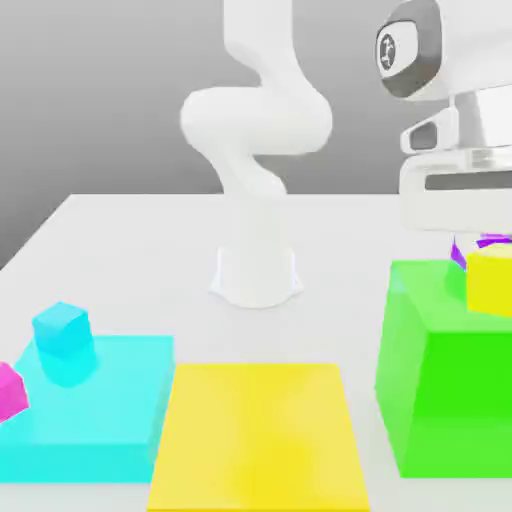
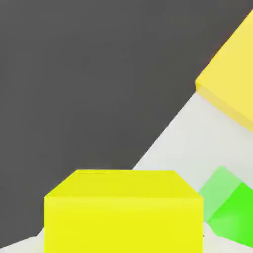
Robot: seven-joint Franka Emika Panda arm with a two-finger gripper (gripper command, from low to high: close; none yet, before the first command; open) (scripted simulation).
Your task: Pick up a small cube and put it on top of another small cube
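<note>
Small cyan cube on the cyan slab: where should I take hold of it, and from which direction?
Judging by its pose, come straight down from above and close on two opposite vertical faces of the small cyan cube. It sits flat on the cyan slab with its top bare. The magenta cube sits close on the exterior view's left, so gripping the other pair of faces looks safer.

A white table (image 1: 130, 250) carries the robot's white base (image 1: 256, 275) at centre, a flat cyan slab (image 1: 110, 415) lower left, a flat yellow slab (image 1: 258, 435) bottom centre, and a big green block (image 1: 440, 400) lower right.
</note>
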